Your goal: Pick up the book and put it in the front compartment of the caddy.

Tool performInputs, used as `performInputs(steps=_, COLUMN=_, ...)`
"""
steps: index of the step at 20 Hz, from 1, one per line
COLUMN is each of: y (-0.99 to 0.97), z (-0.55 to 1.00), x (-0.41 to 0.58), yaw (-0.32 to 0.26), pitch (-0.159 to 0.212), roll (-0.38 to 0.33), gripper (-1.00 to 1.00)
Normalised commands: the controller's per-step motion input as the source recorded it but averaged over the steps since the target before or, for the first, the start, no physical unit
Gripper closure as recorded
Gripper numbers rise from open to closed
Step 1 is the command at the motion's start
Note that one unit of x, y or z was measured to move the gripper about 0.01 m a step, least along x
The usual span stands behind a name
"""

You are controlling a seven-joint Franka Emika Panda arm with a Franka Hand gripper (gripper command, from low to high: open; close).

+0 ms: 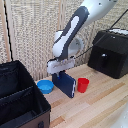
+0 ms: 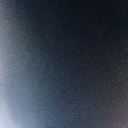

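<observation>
The book [image 1: 66, 85] is a thin navy hardcover with white page edges, standing tilted on the wooden table between a blue bowl and a red cup. My gripper [image 1: 61, 69] sits on its top edge, shut on it as far as the exterior view shows; the fingers themselves are hidden. A dark blue blur fills the wrist view, which is the book [image 2: 64, 60] very close to the lens. At the exterior view's lower left is the black fabric caddy [image 1: 31, 91]. Its front compartment [image 1: 17, 106] lies between the divider and the brownish outer wall.
The blue bowl [image 1: 45, 87] lies between the book and the caddy. The red cup [image 1: 83, 85] stands close on the book's other side. A black boxy machine [image 1: 111, 52] is at the exterior view's right. A slatted wall runs behind.
</observation>
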Motion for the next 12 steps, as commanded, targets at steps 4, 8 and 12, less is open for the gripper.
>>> performInputs(steps=4, y=-0.29, z=1.00, x=0.000, yaw=-0.007, pitch=-0.001, roll=-0.001, gripper=1.00)
performInputs(steps=8, y=-0.20, z=1.00, x=0.047, yaw=-0.046, pitch=0.013, roll=-0.003, gripper=1.00)
performInputs(steps=12, y=-0.05, z=1.00, x=0.266, yaw=-0.150, pitch=0.059, roll=-0.029, gripper=1.00)
